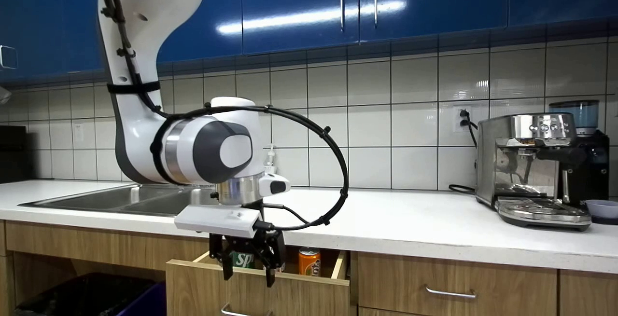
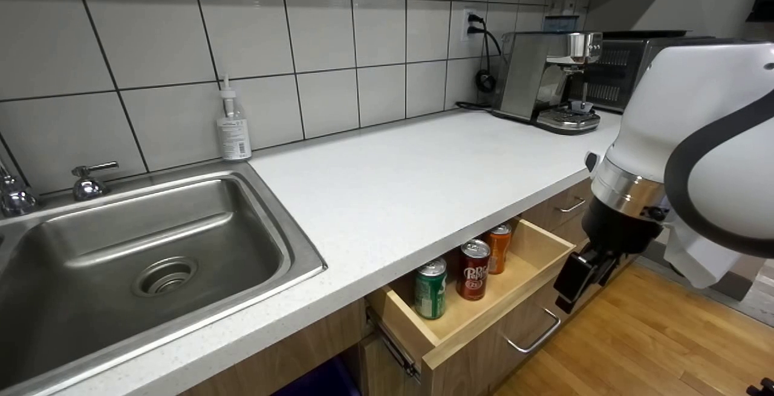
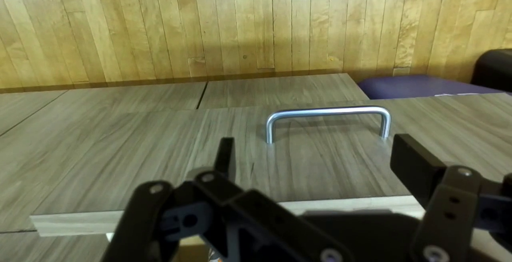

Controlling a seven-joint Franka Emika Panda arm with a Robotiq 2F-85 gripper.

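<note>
My gripper [image 1: 248, 281] is open and empty, pointing down just in front of the open wooden drawer [image 1: 314, 296]. It also shows in an exterior view [image 2: 565, 290]. In the wrist view its fingers [image 3: 313, 144] stand apart over the drawer front [image 3: 328, 174], with the metal handle [image 3: 328, 112] beyond the fingertips. The drawer [image 2: 502, 305] holds a green can [image 2: 430, 290], a dark red can [image 2: 473, 270] and an orange can [image 2: 499, 249], all upright. In an exterior view the green can [image 1: 242, 260] and orange can [image 1: 309, 261] show; the gripper mostly hides the dark red can.
A white counter [image 2: 387, 184] overhangs the drawer's back. A steel sink [image 2: 151, 220] and a soap bottle [image 2: 234, 133] stand to one side. An espresso machine [image 1: 526, 161] stands farther along the counter. A purple bin [image 1: 149, 301] is under the counter beside the drawer.
</note>
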